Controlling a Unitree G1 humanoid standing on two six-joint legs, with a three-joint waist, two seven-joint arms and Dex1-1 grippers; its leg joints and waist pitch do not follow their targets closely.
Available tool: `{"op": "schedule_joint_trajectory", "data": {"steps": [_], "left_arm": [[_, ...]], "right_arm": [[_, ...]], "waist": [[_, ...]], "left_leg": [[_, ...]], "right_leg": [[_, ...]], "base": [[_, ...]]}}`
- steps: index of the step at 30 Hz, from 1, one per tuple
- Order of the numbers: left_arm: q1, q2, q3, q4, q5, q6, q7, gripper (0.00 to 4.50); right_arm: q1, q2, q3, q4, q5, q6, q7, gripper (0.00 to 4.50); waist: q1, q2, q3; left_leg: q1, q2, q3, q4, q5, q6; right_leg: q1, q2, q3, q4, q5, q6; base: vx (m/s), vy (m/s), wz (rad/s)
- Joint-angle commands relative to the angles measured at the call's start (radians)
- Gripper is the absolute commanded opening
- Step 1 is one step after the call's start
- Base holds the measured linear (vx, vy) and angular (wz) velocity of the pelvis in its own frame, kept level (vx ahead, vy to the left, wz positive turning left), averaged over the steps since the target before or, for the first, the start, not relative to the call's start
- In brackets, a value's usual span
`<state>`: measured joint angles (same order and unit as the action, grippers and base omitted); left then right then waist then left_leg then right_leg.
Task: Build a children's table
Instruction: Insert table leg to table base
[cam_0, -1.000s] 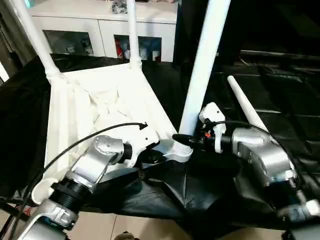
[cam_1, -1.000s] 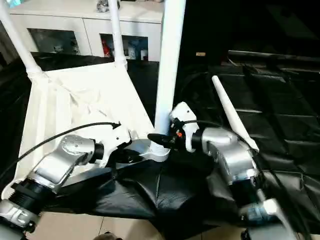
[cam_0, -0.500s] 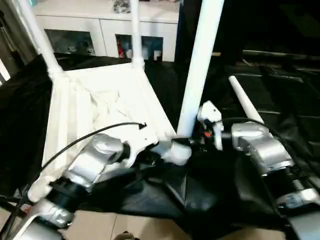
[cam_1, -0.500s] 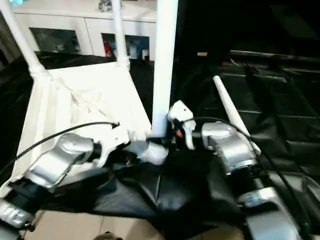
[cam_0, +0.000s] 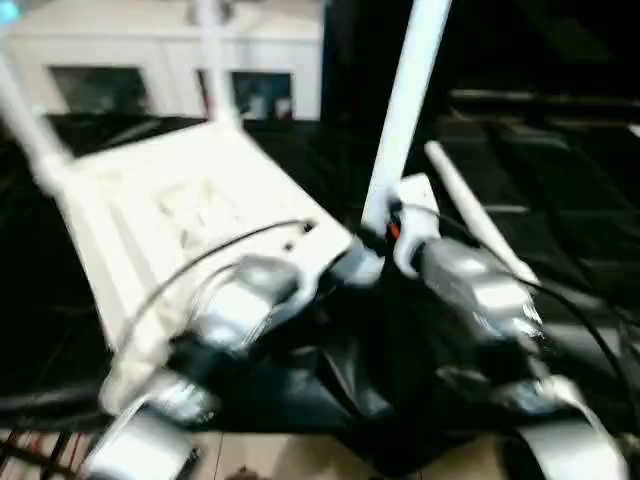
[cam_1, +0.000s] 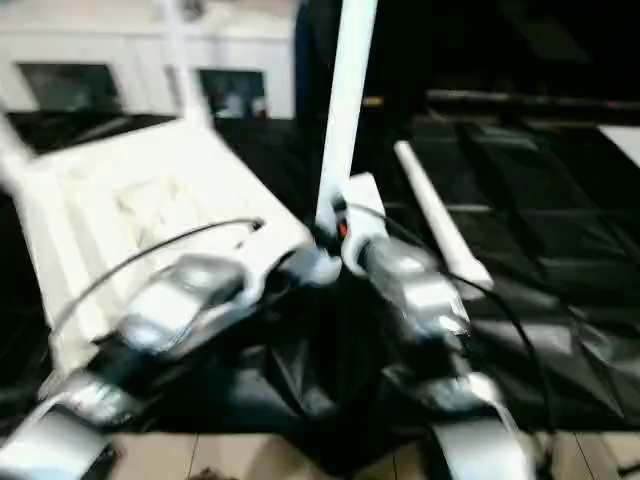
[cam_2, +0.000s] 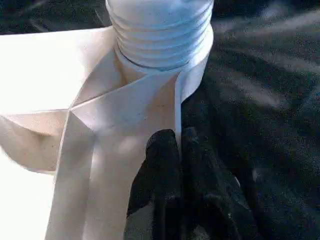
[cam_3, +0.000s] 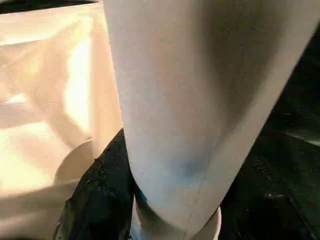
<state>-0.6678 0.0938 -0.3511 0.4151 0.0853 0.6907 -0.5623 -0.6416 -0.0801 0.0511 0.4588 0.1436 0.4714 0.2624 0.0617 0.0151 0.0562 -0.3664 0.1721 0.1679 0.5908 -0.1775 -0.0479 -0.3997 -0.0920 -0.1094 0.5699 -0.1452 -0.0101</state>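
Threads of the long white tubular leg should seat squarely in the ribbed white tabletop's near corner socket; right gripper clamps that leg, left gripper pressed together.

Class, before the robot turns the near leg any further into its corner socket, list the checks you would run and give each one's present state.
1. Right tool gripping the upright white tubular leg near its base: ok.
2. Left tool shut, pressed against the white plastic tabletop at the rounded corner socket: ok.
3. Leg fully screwed in: not ok, threads are exposed.
4. Leg standing straight in the socket: cannot tell.
5. Loose fourth white leg on the black cloth, lying apart from both arms: ok.
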Motion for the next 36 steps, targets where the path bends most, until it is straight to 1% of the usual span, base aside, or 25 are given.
{"op": "schedule_joint_trajectory", "data": {"steps": [1,4,5,6,7,10,12,14,15,16,17,21,22,23,25,26,27,28,29,30,31,33,34,35,36], "left_arm": [[-0.047,-0.025,0.013,-0.04,-0.013,-0.04,0.012,0.0],[-0.041,-0.016,0.024,-0.054,-0.011,-0.02,0.013,0.0],[-0.041,-0.016,0.024,-0.054,-0.011,-0.02,0.013,0.0],[-0.042,-0.017,0.026,-0.052,-0.011,-0.019,0.013,0.0],[-0.043,-0.019,0.028,-0.048,-0.009,-0.014,0.013,0.0],[-0.044,-0.023,0.027,-0.044,-0.011,-0.015,0.015,0.0],[-0.044,-0.026,0.024,-0.042,-0.016,-0.015,0.014,0.0],[-0.045,-0.026,0.022,-0.041,-0.019,-0.018,0.01,0.0],[-0.045,-0.026,0.022,-0.041,-0.019,-0.018,0.01,0.0],[-0.045,-0.027,0.022,-0.04,-0.019,-0.019,0.009,0.0],[-0.045,-0.026,0.022,-0.04,-0.019,-0.021,0.008,0.0],[-0.043,-0.018,0.013,-0.048,-0.016,-0.029,-0.01,0.0],[-0.041,-0.014,0.01,-0.051,-0.015,-0.031,-0.016,0.0],[-0.038,-0.011,0.009,-0.056,-0.016,-0.035,-0.022,0.0],[-0.033,-0.005,0.005,-0.063,-0.018,-0.044,-0.033,0.0],[-0.028,0.0,0.002,-0.07,-0.02,-0.051,-0.043,0.0],[-0.016,0.014,-0.006,-0.087,-0.023,-0.065,-0.066,0.0],[-0.011,0.021,-0.011,-0.095,-0.024,-0.071,-0.076,0.0],[-0.001,0.033,-0.018,-0.108,-0.025,-0.083,-0.093,0.0],[0.002,0.037,-0.021,-0.112,-0.025,-0.088,-0.099,0.0],[0.011,0.047,-0.029,-0.123,-0.028,-0.127,-0.126,0.0],[0.02,0.058,-0.031,-0.138,-0.035,-0.131,-0.146,0.0],[0.028,0.067,-0.032,-0.148,-0.042,-0.139,-0.164,0.0],[0.028,0.067,-0.032,-0.148,-0.042,-0.139,-0.164,0.0],[0.035,0.075,-0.03,-0.159,-0.049,-0.14,-0.176,0.0]], "right_arm": [[0.053,0.028,0.026,0.115,-0.016,0.105,-0.03,1.87],[0.061,0.037,0.023,0.088,-0.026,0.135,-0.042,1.87],[0.061,0.037,0.023,0.088,-0.026,0.135,-0.042,1.87],[0.06,0.039,0.021,0.089,-0.027,0.138,-0.046,1.87],[0.056,0.047,0.016,0.09,-0.029,0.143,-0.056,1.87],[0.048,0.052,0.016,0.094,-0.027,0.141,-0.061,1.87],[0.042,0.054,0.022,0.092,-0.022,0.117,-0.045,1.87],[0.038,0.057,0.019,0.086,-0.015,0.102,-0.031,1.87],[0.038,0.057,0.019,0.086,-0.015,0.102,-0.031,2.22],[0.037,0.058,0.018,0.083,-0.014,0.098,-0.027,2.22],[0.036,0.058,0.014,0.079,-0.014,0.101,-0.025,2.43],[0.031,0.051,0.007,0.053,-0.008,0.097,-0.005,2.67],[0.03,0.049,0.006,0.047,-0.007,0.095,-0.001,2.67],[0.03,0.046,0.005,0.04,-0.006,0.088,0.002,2.99],[0.029,0.04,0.004,0.031,-0.006,0.082,0.011,3.07],[0.029,0.033,0.006,0.023,-0.006,0.08,0.02,3.1],[0.03,0.015,0.01,-0.002,-0.004,0.074,0.049,3.19],[0.03,0.007,0.009,-0.013,0.0,0.077,0.059,3.19],[0.031,-0.006,0.009,-0.032,0.004,0.079,0.079,3.43],[0.032,-0.01,0.009,-0.038,0.005,0.079,0.086,3.49],[0.037,-0.029,0.022,-0.059,0.004,0.071,0.126,3.51],[0.048,-0.053,0.035,-0.098,0.015,0.076,0.176,3.51],[0.056,-0.072,0.046,-0.127,0.021,0.077,0.213,3.51],[0.056,-0.072,0.046,-0.127,0.021,0.077,0.213,3.51],[0.067,-0.097,0.062,-0.156,0.021,0.077,0.249,3.51]], "waist": [[0.01,0.009,-0.055],[0.012,0.009,-0.054],[0.014,0.003,-0.054],[0.014,0.006,-0.052],[0.011,0.002,-0.051],[0.01,0.006,-0.048],[0.008,0.009,-0.048],[0.008,0.008,-0.048],[0.008,0.008,-0.048],[0.008,0.007,-0.048],[0.009,0.012,-0.048],[0.009,0.01,-0.05],[0.015,0.007,-0.054],[0.015,0.007,-0.055],[0.018,0.011,-0.055],[0.019,0.013,-0.059],[0.024,0.012,-0.064],[0.026,0.012,-0.064],[0.029,0.011,-0.064],[0.034,0.012,-0.068],[0.04,0.011,-0.072],[0.046,0.009,-0.076],[0.05,0.012,-0.081],[0.052,0.012,-0.08],[0.056,0.007,-0.083]], "left_leg": [[0.009,0.046,-0.035,-0.089,-0.421,-0.019],[0.008,0.047,-0.031,-0.091,-0.399,-0.014],[0.005,0.047,-0.031,-0.092,-0.385,-0.012],[0.006,0.048,-0.03,-0.093,-0.387,-0.012],[0.008,0.048,-0.03,-0.094,-0.396,-0.013],[0.011,0.049,-0.033,-0.096,-0.422,-0.021],[0.012,0.049,-0.034,-0.096,-0.437,-0.024],[0.012,0.049,-0.034,-0.097,-0.441,-0.025],[0.011,0.049,-0.034,-0.097,-0.441,-0.025],[0.012,0.049,-0.034,-0.097,-0.442,-0.025],[0.013,0.049,-0.035,-0.097,-0.442,-0.026],[0.014,0.049,-0.034,-0.097,-0.445,-0.025],[0.007,0.052,-0.032,-0.098,-0.395,-0.022],[0.004,0.053,-0.032,-0.098,-0.377,-0.02],[0.004,0.053,-0.028,-0.097,-0.345,-0.015],[0.004,0.053,-0.025,-0.096,-0.326,-0.013],[0.004,0.054,-0.025,-0.094,-0.308,-0.009],[0.004,0.054,-0.021,-0.092,-0.285,-0.002],[0.003,0.054,-0.021,-0.092,-0.273,0.001],[0.002,0.055,-0.018,-0.088,-0.237,0.01],[0.0,0.054,-0.017,-0.083,-0.196,0.02],[-0.001,0.055,-0.014,-0.078,-0.134,0.04],[-0.002,0.056,-0.014,-0.073,-0.094,0.055],[0.0,0.056,-0.014,-0.072,-0.08,0.063],[-0.003,0.055,-0.011,-0.066,-0.051,0.077]], "right_leg": [[0.034,-0.072,0.044,-0.094,-0.504,-0.086],[0.035,-0.07,0.047,-0.091,-0.469,-0.105],[0.038,-0.072,0.048,-0.087,-0.463,-0.109],[0.037,-0.072,0.048,-0.089,-0.468,-0.109],[0.035,-0.072,0.047,-0.092,-0.487,-0.105],[0.032,-0.072,0.046,-0.096,-0.527,-0.091],[0.032,-0.073,0.046,-0.098,-0.542,-0.081],[0.03,-0.073,0.046,-0.099,-0.544,-0.076],[0.03,-0.073,0.046,-0.099,-0.543,-0.075],[0.029,-0.073,0.047,-0.1,-0.542,-0.076],[0.029,-0.073,0.047,-0.099,-0.54,-0.077],[0.029,-0.073,0.048,-0.101,-0.537,-0.083],[0.036,-0.075,0.051,-0.092,-0.472,-0.098],[0.038,-0.075,0.052,-0.088,-0.448,-0.106],[0.039,-0.074,0.054,-0.082,-0.391,-0.13],[0.042,-0.074,0.055,-0.079,-0.357,-0.144],[0.049,-0.074,0.054,-0.074,-0.33,-0.154],[0.047,-0.074,0.056,-0.071,-0.303,-0.165],[0.05,-0.074,0.056,-0.069,-0.289,-0.17],[0.051,-0.076,0.057,-0.063,-0.249,-0.184],[0.055,-0.076,0.057,-0.057,-0.208,-0.196],[0.056,-0.074,0.057,-0.046,-0.131,-0.212],[0.058,-0.074,0.057,-0.036,-0.081,-0.225],[0.055,-0.071,0.056,-0.036,-0.064,-0.231],[0.053,-0.07,0.057,-0.028,-0.028,-0.242]], "base": [[0.0,0.0,0.0],[0.0,0.0,0.0],[0.0,0.0,0.0],[0.0,0.0,0.0],[0.0,0.0,0.0],[0.0,0.0,0.0],[0.0,0.0,0.0],[0.0,0.0,0.0],[0.0,0.0,0.0],[0.0,0.0,0.0],[0.0,0.0,0.0],[0.0,0.0,0.0],[0.0,0.0,0.0],[0.0,0.0,0.0],[0.0,0.0,0.0],[0.0,0.0,0.0],[0.0,0.0,0.0],[0.0,0.0,0.0],[0.0,0.0,0.0],[0.0,0.0,0.0],[0.0,0.0,0.0],[0.0,0.0,0.0],[0.0,0.0,0.0],[0.0,0.0,0.0],[0.0,0.0,0.0]]}}
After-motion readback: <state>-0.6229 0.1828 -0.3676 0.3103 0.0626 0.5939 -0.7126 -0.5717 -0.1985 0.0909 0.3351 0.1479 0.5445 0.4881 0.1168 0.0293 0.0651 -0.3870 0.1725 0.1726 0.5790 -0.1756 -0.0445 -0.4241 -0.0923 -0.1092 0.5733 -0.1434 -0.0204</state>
